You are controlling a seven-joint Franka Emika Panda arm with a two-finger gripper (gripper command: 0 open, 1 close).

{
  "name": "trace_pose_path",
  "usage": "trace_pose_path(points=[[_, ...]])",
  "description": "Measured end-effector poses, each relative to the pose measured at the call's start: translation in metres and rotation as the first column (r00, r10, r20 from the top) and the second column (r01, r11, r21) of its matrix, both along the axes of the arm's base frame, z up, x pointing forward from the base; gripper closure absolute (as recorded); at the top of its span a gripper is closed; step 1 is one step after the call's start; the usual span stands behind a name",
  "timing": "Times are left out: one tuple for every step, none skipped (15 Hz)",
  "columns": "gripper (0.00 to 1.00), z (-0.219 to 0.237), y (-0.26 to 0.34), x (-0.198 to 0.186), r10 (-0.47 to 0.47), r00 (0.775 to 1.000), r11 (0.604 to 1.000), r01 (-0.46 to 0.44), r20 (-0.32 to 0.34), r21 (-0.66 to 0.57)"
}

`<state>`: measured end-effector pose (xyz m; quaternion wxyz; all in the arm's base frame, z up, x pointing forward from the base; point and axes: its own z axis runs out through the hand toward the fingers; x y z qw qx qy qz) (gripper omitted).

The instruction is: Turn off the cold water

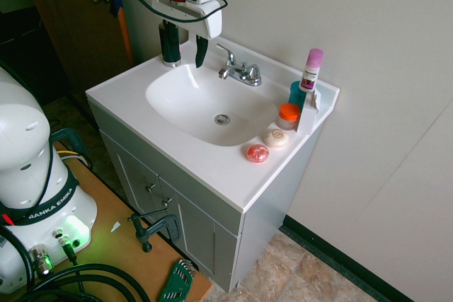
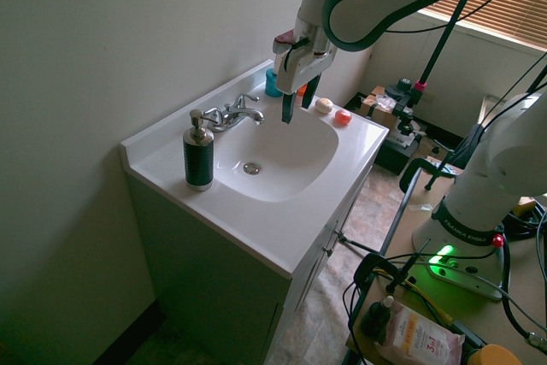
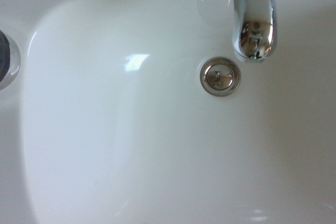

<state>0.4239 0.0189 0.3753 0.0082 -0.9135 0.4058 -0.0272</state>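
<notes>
"Where's my cold lever?"

"On the chrome two-lever faucet (image 1: 244,74). As the first exterior view lies, it's at about one o'clock from the drain (image 1: 221,119). The cold lever (image 2: 245,98) is the one nearer the orange-lidded jar (image 1: 288,114). Leave its twin, the other lever (image 1: 226,53), alone"

"And my pincer (image 2: 297,114)?"

"Spread wide, nothing between my fingers, over the basin, well apart from the lever. In that same view the lever sits between three and four o'clock from me"

"How will it handle?"

"Like hard, polished metal, I'd judge: rigid, and slippery, more so if wet. Its weight won't matter, since the faucet bears it; what I'd feel is the valve's drag. I can't tell how stiff that is, nor which way shuts it, and I see no stream to guide me"

"So where do I take hold?"

"Near the free tip, for leverage, not on the round hub. I'd straddle it loosely or nudge its side with one finger, swinging in an arc, since a tight pinch could skid off or strain the fitting. And I'd keep clear of the spout (image 3: 255,24)"
</notes>
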Motion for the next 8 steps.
trace_pose_path(points=[[0.00, 0.000, 0.000, 0.000, -0.002, 1.000, 1.000, 0.002, -0.001, 0.002], [0.00, 0.001, 0.000, 0.000, -0.005, 1.000, 1.000, 0.005, 0.000, 0.005], [0.00, 0.002, -0.001, 0.002, -0.010, 1.000, 1.000, 0.010, 0.003, 0.005], [0.00, 0.002, -0.005, 0.006, -0.022, 1.000, 1.000, 0.022, 0.012, 0.002], [0.00, 0.000, -0.013, 0.015, -0.041, 0.999, 0.999, 0.041, 0.022, -0.002], [0.00, -0.005, -0.022, 0.028, -0.064, 0.997, 0.998, 0.064, 0.035, -0.009], [0.00, -0.011, -0.032, 0.043, -0.088, 0.995, 0.996, 0.089, 0.052, -0.020], [0.00, -0.017, -0.041, 0.059, -0.113, 0.991, 0.993, 0.115, 0.071, -0.035]])
